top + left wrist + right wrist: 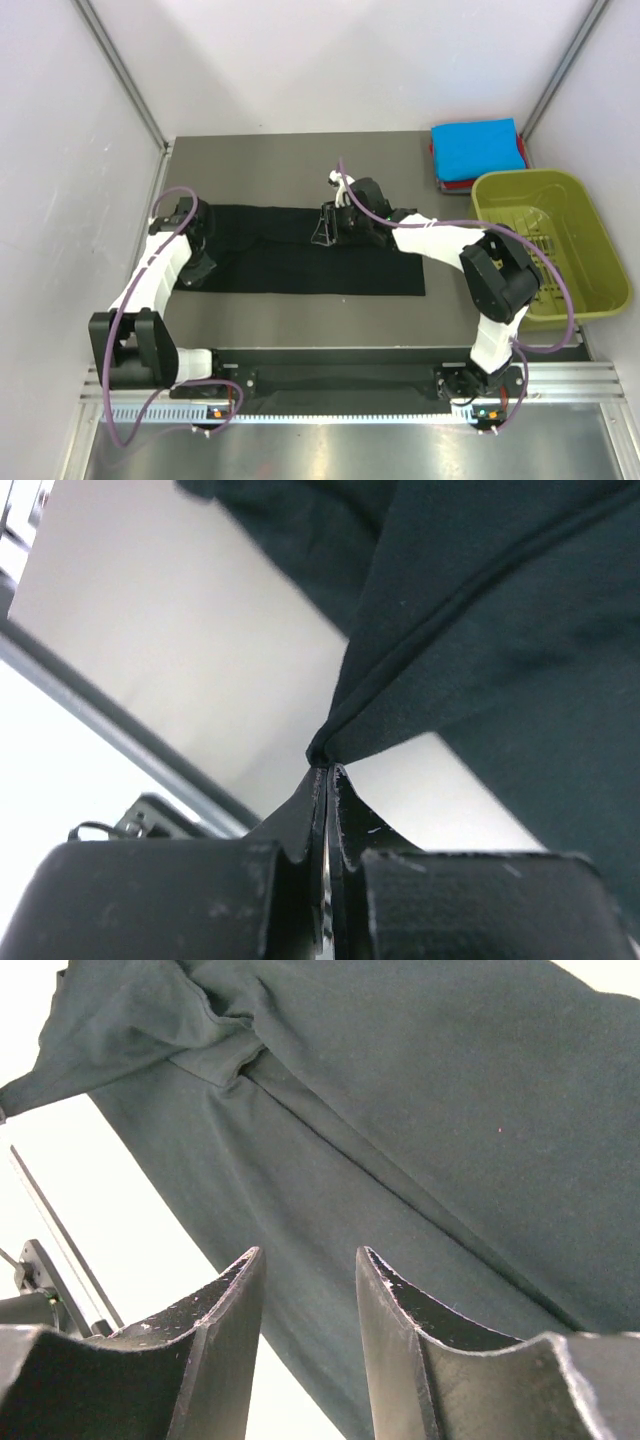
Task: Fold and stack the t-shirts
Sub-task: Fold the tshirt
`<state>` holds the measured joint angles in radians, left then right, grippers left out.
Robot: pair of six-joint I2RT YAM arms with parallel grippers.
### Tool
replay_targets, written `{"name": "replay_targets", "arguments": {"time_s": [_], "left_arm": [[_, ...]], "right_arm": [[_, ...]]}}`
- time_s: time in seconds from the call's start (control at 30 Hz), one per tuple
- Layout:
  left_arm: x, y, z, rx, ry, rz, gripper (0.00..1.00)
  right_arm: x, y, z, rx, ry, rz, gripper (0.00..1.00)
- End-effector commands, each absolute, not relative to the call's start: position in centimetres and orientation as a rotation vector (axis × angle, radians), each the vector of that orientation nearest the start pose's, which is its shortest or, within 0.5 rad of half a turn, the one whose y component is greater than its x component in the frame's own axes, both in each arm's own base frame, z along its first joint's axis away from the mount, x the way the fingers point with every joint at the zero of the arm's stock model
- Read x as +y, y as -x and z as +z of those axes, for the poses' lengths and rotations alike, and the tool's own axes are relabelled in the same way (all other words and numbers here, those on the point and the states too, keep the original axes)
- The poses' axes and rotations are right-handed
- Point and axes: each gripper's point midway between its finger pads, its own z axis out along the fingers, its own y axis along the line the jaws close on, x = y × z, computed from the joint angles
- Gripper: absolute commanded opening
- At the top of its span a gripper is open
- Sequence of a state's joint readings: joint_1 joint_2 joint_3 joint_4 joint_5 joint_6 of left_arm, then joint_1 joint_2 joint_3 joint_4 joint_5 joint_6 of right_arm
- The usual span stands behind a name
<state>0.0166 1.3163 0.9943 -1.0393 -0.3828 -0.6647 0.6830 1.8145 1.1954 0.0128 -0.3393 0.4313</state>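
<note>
- Left end effector [327,780], at the left middle of the overhead frame, has its fingers pressed together, pinching a hem corner of the black t-shirt [300,265].
- The black t-shirt lies spread on the grey surface [290,165] at mid frame, a long band with its long axis running left to right.
- Right end effector [308,1270] hovers over the shirt's upper middle, fingers spread apart with dark cloth showing in the gap; no grip is visible.
- Olive-green basket [590,230] sits at the right edge.
- Farthest, upper right: a folded blue t-shirt [476,148] on top of a red t-shirt [458,184].
</note>
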Motion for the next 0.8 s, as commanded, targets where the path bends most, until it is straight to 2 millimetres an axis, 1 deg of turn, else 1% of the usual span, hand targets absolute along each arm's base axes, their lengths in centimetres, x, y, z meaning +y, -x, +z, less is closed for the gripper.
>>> {"name": "replay_targets", "arguments": {"time_s": [0.0, 0.13, 0.23, 0.27, 0.33, 0.4, 0.47, 0.53, 0.57, 0.6, 0.63, 0.67, 0.73, 0.77], "left_arm": [[4.8, -19.7, 10.5, 2.63, 1.045, 0.486, 0.0], [4.6, -20.1, 10.2, 2.651, 1.037, 0.475, 0.0], [4.4, -20.3, 9.2, 2.695, 1.032, 0.49, 0.0], [4.5, -20.6, 8.8, 2.7, 1.025, 0.499, 0.0], [4.9, -21.1, 9.0, 2.693, 1.009, 0.525, 0.0], [4.8, -21.7, 8.8, 2.709, 0.992, 0.518, 0.0], [4.2, -22.1, 8.2, 2.737, 0.98, 0.474, 0.04], [4.1, -22.2, 7.7, 2.764, 0.955, 0.471, 0.06], [4.2, -22.1, 7.5, 2.775, 0.949, 0.485, 0.06], [4.2, -22.6, 7.4, 2.768, 0.939, 0.472, 0.05], [4.1, -22.9, 7.3, 2.768, 0.929, 0.462, 0.0], [4.4, -23.6, 7.5, 2.744, 0.923, 0.469, 0.0], [5.0, -24.1, 7.6, 2.724, 0.916, 0.507, 0.0], [5.2, -24.2, 7.6, 2.719, 0.913, 0.524, 0.0]], "right_arm": [[36.6, -33.6, 13.8, 2.184, 0.495, 1.009, 0.42], [36.7, -33.8, 13.8, 2.181, 0.497, 1.009, 0.42], [36.6, -33.8, 13.7, 2.184, 0.505, 0.994, 0.43], [36.6, -33.8, 13.8, 2.179, 0.508, 0.992, 0.43], [36.6, -33.9, 14.1, 2.161, 0.531, 0.991, 0.43], [36.8, -33.9, 14.4, 2.139, 0.549, 0.996, 0.44], [36.9, -34.2, 14.6, 2.13, 0.554, 0.988, 0.45], [36.7, -34.3, 13.7, 2.164, 0.554, 0.962, 0.45], [36.7, -34.7, 13.8, 2.168, 0.548, 0.944, 0.45], [36.6, -34.6, 13.4, 2.189, 0.544, 0.93, 0.45], [36.4, -34.5, 13.1, 2.206, 0.542, 0.915, 0.45], [36.4, -34.7, 13.1, 2.207, 0.534, 0.904, 0.45], [36.8, -34.4, 13.0, 2.208, 0.542, 0.905, 0.45], [37.2, -34.5, 13.5, 2.193, 0.554, 0.91, 0.46]]}}
